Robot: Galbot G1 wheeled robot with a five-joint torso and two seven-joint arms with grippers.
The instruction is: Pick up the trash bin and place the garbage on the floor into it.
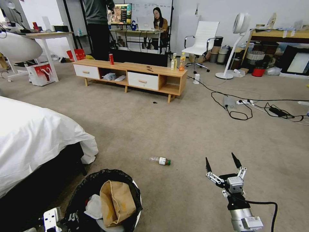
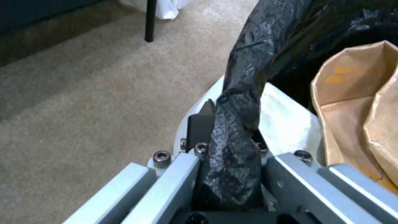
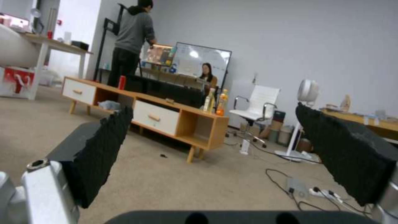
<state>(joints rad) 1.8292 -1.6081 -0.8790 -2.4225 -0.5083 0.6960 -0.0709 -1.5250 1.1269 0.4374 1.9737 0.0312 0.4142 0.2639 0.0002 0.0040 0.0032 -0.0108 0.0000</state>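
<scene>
The trash bin (image 1: 80,190), white with a black bag over its rim, is at the lower left of the head view. A crumpled tan paper bag (image 1: 117,201) and white tissue (image 1: 94,206) lie inside it. My left gripper (image 1: 61,219) is shut on the bin's bag-covered rim (image 2: 232,124), beside the paper bag (image 2: 356,105). A small clear bottle (image 1: 160,160) lies on its side on the carpet ahead of the bin. To its right my right gripper (image 1: 222,162) hovers open and holds nothing; its black pads (image 3: 104,149) stand wide apart.
A white-sheeted bed (image 1: 32,138) borders the left. A low wooden cabinet (image 1: 128,72) stands ahead with an upright red can (image 1: 111,59) and tall drink bottles (image 1: 177,62). Cables and a power strip (image 1: 251,106) lie at right. Bare carpet stretches between.
</scene>
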